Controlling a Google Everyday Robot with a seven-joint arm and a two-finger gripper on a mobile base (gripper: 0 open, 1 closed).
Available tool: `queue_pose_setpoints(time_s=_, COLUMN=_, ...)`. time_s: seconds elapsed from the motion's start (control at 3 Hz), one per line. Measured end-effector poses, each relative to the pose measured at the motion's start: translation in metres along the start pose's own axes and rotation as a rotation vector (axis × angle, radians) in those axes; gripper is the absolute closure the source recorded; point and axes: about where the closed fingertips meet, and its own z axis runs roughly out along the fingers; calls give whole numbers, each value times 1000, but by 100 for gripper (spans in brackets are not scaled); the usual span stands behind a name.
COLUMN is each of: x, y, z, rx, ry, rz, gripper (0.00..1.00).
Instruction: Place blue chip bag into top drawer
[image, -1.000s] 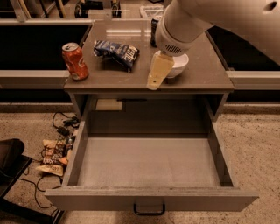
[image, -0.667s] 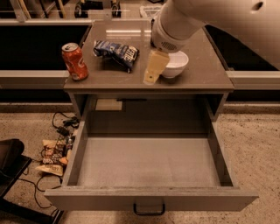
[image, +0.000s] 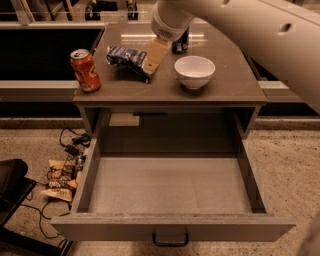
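Note:
The blue chip bag (image: 124, 57) lies crumpled on the cabinet top, left of centre. My gripper (image: 154, 56) hangs from the white arm that comes in from the upper right, and its tan tip sits at the bag's right end, well above it. The top drawer (image: 170, 187) is pulled fully out below the cabinet top. Its grey inside holds nothing, and its dark handle (image: 170, 239) is at the middle of the front panel.
A red soda can (image: 85, 70) stands at the cabinet top's left edge. A white bowl (image: 194, 71) sits right of the gripper, with a dark object (image: 180, 45) behind it. Wrappers and cables (image: 62, 175) lie on the floor left of the drawer.
The gripper has moved left, away from the white bowl and over to the right end of the blue chip bag. The bowl now shows in full.

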Motion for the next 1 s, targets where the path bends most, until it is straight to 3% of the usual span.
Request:
queue_pose_setpoints(time_s=0.33, x=-22, y=-9, z=38, rx=24, ry=-53, rz=78, gripper=0)
queue_pose_setpoints(time_s=1.0, x=-57, y=4, z=107, rx=26, ry=-208, rz=225, gripper=0)
